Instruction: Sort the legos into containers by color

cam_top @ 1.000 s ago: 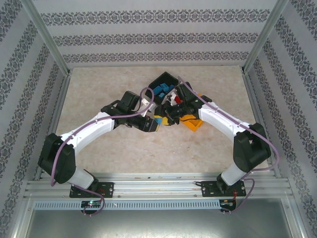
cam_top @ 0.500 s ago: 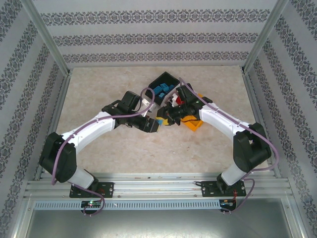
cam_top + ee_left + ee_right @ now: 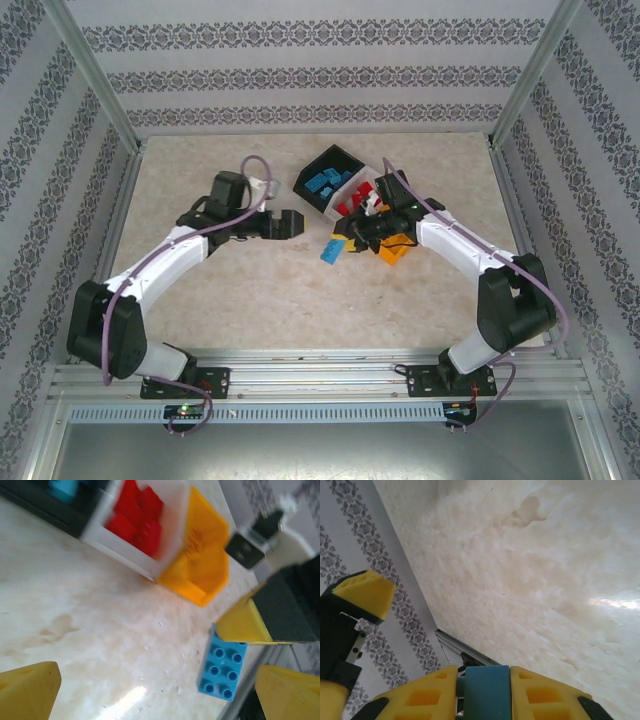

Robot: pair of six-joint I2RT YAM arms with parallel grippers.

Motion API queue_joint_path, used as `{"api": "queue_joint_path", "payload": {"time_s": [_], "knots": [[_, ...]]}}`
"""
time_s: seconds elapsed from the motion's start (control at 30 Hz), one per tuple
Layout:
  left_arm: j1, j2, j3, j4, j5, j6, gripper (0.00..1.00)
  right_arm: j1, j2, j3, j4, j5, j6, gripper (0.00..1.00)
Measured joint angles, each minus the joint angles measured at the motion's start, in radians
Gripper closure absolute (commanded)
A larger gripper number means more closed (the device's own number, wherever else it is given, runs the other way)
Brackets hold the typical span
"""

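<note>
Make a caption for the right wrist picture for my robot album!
Right claw pinches a blue lego between its yellow fingers, marbled table beyond.

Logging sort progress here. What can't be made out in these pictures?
Orange bin contents: top view, right arm covers it; left wrist view, blurred.
Red legos count: blurred in left wrist view; too small in top view.
Blue lego, right wrist view: right gripper fingers cover its sides, bottom edge cuts it.

Marbled table (image 3: 280, 300), 3 joined bins (image 3: 122, 552)
</note>
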Motion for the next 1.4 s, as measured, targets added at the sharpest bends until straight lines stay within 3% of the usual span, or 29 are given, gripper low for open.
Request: {"api": "queue_joint_path", "payload": {"time_s": [0.23,0.57,0.8,1.1,1.4], "knots": [[0.047,-0.03,-0.058,-0.03,-0.143,-0.094,0.0,-0.111,-0.003,0.084,-0.092,0.011,-0.038,0.76],[0.053,-0.003,-0.225,-0.044,-0.161,-0.254,0.0,-0.215,0.097,0.515,-0.115,0.012,-0.039,0.75],[0.053,-0.044,-0.227,-0.064,-0.162,-0.269,0.0,-0.22,0.251,0.777,-0.129,0.085,-0.043,0.75],[0.054,-0.217,-0.227,-0.171,-0.208,-0.23,0.0,-0.2,0.479,1.123,-0.217,0.175,-0.098,0.75],[0.067,-0.373,-0.23,-0.207,-0.274,-0.2,0.0,-0.185,0.706,1.343,-0.299,0.193,-0.117,0.75]]}}
